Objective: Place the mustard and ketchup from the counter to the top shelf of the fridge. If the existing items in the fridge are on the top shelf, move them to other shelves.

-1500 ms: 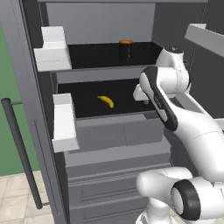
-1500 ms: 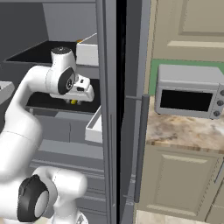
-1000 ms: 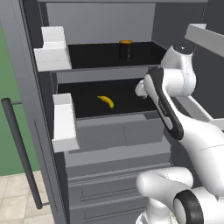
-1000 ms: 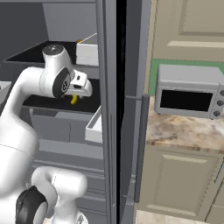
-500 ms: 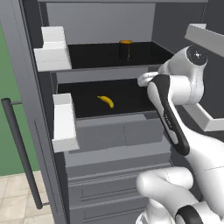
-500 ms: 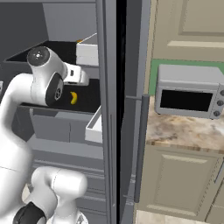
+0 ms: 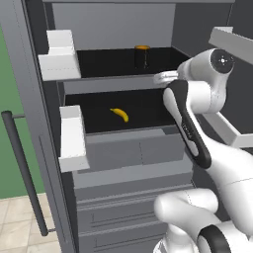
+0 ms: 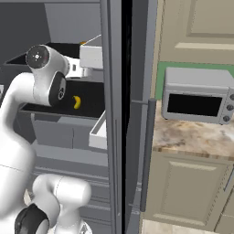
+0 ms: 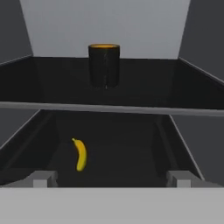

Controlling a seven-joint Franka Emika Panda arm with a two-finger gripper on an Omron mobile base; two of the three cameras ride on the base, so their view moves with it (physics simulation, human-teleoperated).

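An open grey fridge (image 7: 29, 99) with a dark interior, and a white robot arm reaching toward it. On the top shelf (image 7: 108, 64) stands a short dark cylinder (image 7: 142, 57) with an orange top, toward the front and upright. One shelf below it lies a small yellow banana (image 7: 119, 114), flat on the black surface, left of the cylinder and nearer the front. White door bins (image 7: 62, 54) hang on the fridge's open door, with a long dark bar handle (image 7: 23, 173) further out.

The gripper (image 9: 112, 180) sits in front of the fridge at about the level of the top shelf's front edge, its fingers (image 9: 43, 179) spread wide apart, holding nothing and well short of the cylinder.

To the right of the fridge, a silver toaster oven (image 8: 197, 95) stands on the marbled counter (image 8: 192, 135).
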